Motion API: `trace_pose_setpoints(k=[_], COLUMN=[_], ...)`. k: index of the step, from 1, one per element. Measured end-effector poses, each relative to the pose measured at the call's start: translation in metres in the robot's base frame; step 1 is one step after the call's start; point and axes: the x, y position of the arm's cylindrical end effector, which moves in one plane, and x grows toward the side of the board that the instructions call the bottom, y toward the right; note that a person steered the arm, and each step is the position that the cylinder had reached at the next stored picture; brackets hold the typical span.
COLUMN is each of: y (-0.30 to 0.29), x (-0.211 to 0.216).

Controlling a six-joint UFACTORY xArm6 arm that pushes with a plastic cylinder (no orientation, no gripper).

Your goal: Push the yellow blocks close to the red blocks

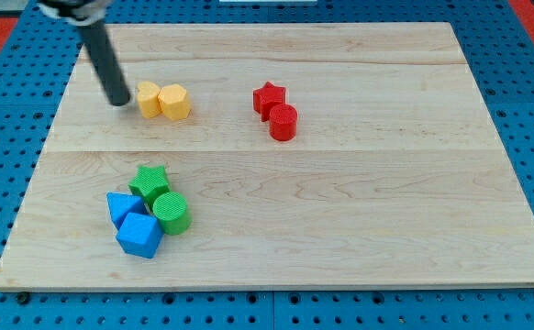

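Note:
Two yellow blocks sit side by side in the upper left of the board: one (pixel 149 98) on the left and a hexagonal one (pixel 175 102) touching it on the right. My tip (pixel 120 102) stands just left of the left yellow block, nearly touching it. A red star block (pixel 269 97) and a red cylinder (pixel 283 122) sit together right of the board's centre top, about a hundred pixels right of the yellow pair.
A cluster at the lower left holds a green star (pixel 150 181), a green cylinder (pixel 171 213) and two blue blocks (pixel 123 207) (pixel 139 236). The wooden board (pixel 386 202) lies on a blue perforated base.

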Motion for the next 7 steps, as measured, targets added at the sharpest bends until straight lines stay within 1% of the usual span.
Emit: trace_pose_setpoints(k=[1,2,3,4,5,6,7], y=[0.086,0.027,0.036,0.108,0.145,0.069,0.035], x=[0.02,0.022,0.022,0.024,0.032,0.038,0.007])
